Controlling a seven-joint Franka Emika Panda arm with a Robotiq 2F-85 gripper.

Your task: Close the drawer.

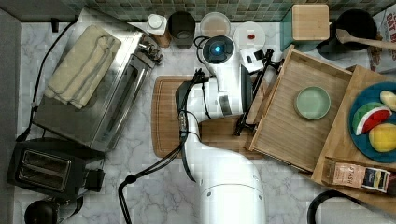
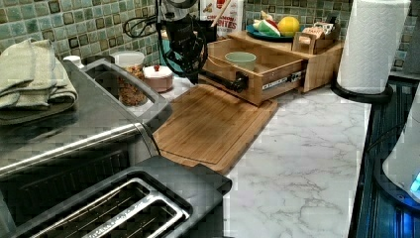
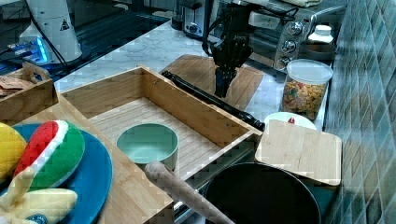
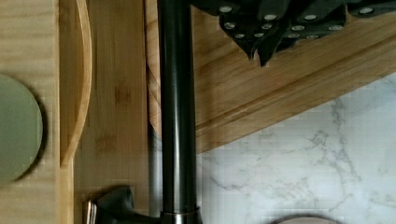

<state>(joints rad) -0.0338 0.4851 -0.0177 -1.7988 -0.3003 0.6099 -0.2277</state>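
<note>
Top view: bowl (image 1: 312,102) inside drawer (image 1: 285,128)

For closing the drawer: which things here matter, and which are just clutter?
Matter: drawer, pulled open; its black handle bar; gripper beside the bar; green bowl riding inside.

Clutter: cutting board, toaster oven, fruit plate, paper towel roll.

The small box (image 1: 362,175) on the wooden stand reads "STASH"; other print is illegible.

arm: reaching forward, wrist bent down | tool (image 3: 223,86): pointing down, apparently closed
</note>
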